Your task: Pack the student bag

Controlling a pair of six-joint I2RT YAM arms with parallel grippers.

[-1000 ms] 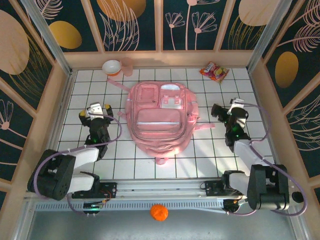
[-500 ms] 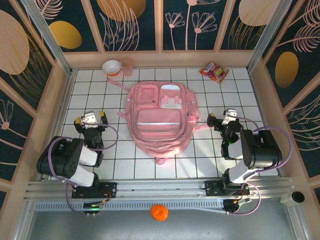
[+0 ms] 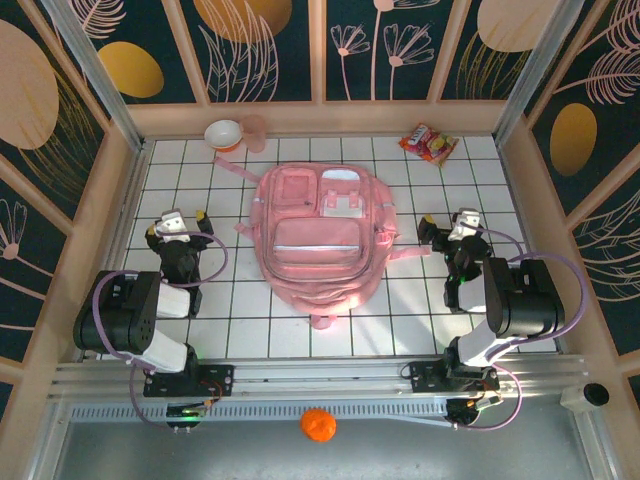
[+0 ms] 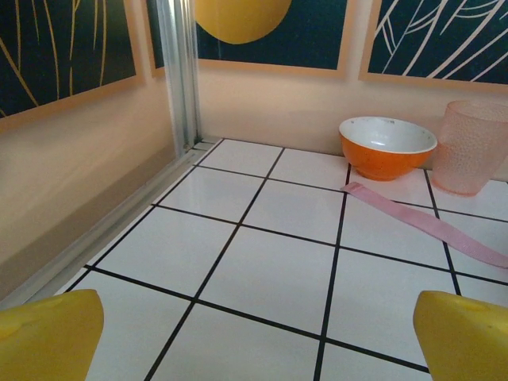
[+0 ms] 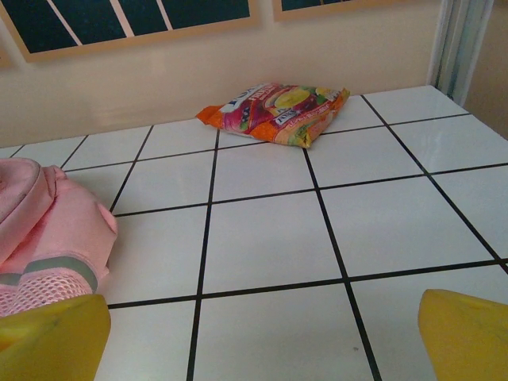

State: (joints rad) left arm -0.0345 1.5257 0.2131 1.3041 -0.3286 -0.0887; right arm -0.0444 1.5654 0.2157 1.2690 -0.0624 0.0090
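1. The left gripper [image 3: 178,223] has its yellow fingers spread wide and holds nothing, low over the white tiled surface [image 3: 400,320].
2. Ahead of it and to its right, an orange bowl [image 4: 386,146] stands beside a pink cup [image 4: 476,147], with a pink strap [image 4: 421,222] lying flat nearer it.
3. The right gripper [image 3: 450,222] is also spread wide and empty.
4. The student bag [image 3: 315,235] lies flat between the two grippers, close on the right gripper's left.
5. A snack packet [image 5: 275,113] lies ahead of the right gripper by the wall.
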